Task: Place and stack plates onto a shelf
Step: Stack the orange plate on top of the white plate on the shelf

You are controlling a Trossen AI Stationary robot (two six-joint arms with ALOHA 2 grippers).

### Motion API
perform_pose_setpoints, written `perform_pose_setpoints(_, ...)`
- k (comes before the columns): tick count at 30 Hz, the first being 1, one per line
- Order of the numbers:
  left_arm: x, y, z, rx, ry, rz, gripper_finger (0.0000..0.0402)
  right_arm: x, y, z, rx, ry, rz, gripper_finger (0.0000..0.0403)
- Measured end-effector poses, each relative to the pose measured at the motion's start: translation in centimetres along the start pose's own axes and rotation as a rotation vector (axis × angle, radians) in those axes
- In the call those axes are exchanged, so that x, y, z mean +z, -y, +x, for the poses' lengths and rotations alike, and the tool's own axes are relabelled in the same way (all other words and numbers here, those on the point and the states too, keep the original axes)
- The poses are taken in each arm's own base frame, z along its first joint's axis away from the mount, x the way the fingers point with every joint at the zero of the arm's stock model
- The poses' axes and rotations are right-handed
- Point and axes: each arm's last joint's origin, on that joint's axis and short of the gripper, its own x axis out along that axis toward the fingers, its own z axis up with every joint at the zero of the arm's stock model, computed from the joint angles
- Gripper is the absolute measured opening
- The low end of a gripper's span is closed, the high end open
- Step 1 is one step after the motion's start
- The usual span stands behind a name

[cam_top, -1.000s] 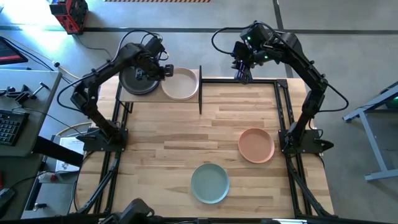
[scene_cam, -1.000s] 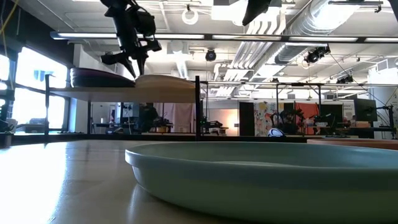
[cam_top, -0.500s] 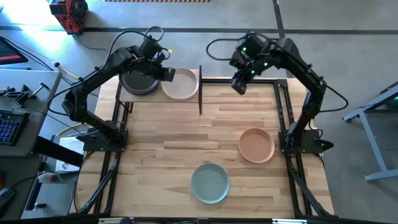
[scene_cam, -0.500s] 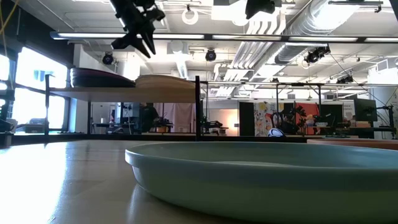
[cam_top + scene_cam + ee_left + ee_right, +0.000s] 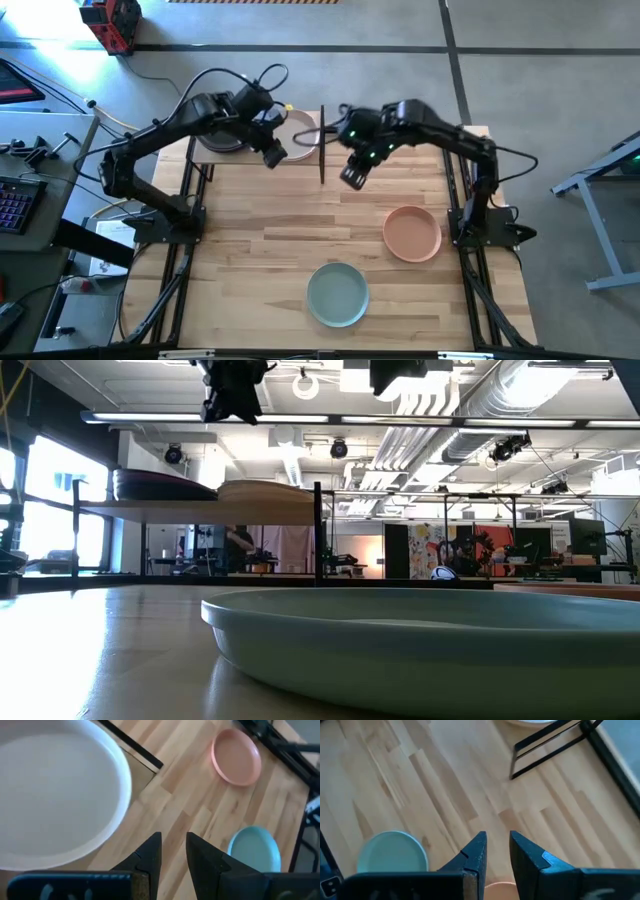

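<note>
Left end effector (image 5: pixel 275 154) released and empty above cream plate (image 5: pixel 296 136) on shelf (image 5: pixel 200 512), right end effector (image 5: pixel 352 177) released and empty over the surface's (image 5: pixel 300 240) far edge, beside shelf.

Two dark, near-black jointed arms, slim links between bulkier rounded joints; loose black cables looping off the upper links; small green lights glowing near the right wrist; blunt, wedge-shaped black fingers on each wrist; black bases bolted at table's edges
</note>
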Motion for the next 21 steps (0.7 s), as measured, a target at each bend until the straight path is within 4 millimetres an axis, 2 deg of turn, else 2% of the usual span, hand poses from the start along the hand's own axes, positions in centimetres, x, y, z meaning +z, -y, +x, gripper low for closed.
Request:
perform_pose_setpoints(5, 0.0, -0.2, 0.0, 0.005, -0.004, 0.017, 0.0076, 0.2, -1.4, 2.0, -0.004, -0.05, 0.046, 0.0062)
perform_pose_setpoints(11, -0.1, -0.7, -1.0, -0.004, 0.02, 0.031, 0.0076, 0.1, -1.8, 2.2, -0.024, -0.044, 0.08, 0.0062)
perform_pose_setpoints(21, -0.4, -1.0, -2.1, 0.001, 0.044, 0.032, 0.0076, 1.0, 0.5, 2.1, -0.105, -0.013, 0.02, 0.0062)
